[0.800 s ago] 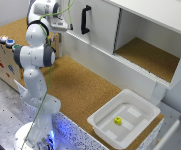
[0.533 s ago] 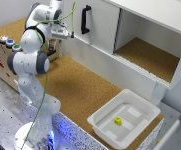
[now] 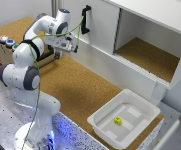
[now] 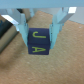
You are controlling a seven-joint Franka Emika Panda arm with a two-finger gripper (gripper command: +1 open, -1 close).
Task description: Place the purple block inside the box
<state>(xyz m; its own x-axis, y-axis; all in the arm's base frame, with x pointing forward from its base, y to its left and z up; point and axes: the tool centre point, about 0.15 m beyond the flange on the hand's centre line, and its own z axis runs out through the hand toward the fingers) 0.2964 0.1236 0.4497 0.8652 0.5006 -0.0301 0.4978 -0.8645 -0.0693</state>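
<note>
wrist view: block point(image 4: 39, 44) sits between the two fingers point(image 4: 20, 25), clamped on opposite side faces. dark purple-navy cube, yellow-green letters on the visible face. fingers narrow, closed on the block, no gap showing either side. cork surface below looks blurred, so the block is judged lifted clear of it.

exterior view: gripper point(image 3: 70, 48) is high, near the black handle point(image 3: 85, 19) of the white cabinet point(image 3: 140, 35), toward the exterior view's left. the block itself is small but visible here; just below the gripper body.

box point(image 3: 124, 118) sits at the corner of the cork table point(image 3: 80, 90), toward the exterior view's lower right, well apart from the gripper. a small yellow cube point(image 3: 118, 120) already lies on the box floor, near the middle.

key relation: the box lies down and across the table from the gripper, a long diagonal toward the exterior view's right and toward the camera. grasp looks done; the carry is the step in hand, and most of it is ahead.

judgement: the block is a cube, no long axis, so orientation at release matters little. the box is wide and shallow, an easy target. main things to watch: clearing the flared rim on descent, and not dropping onto the yellow cube.

wooden case with coloured buttons point(image 3: 7, 41) stands behind the arm, out of the path.
</note>
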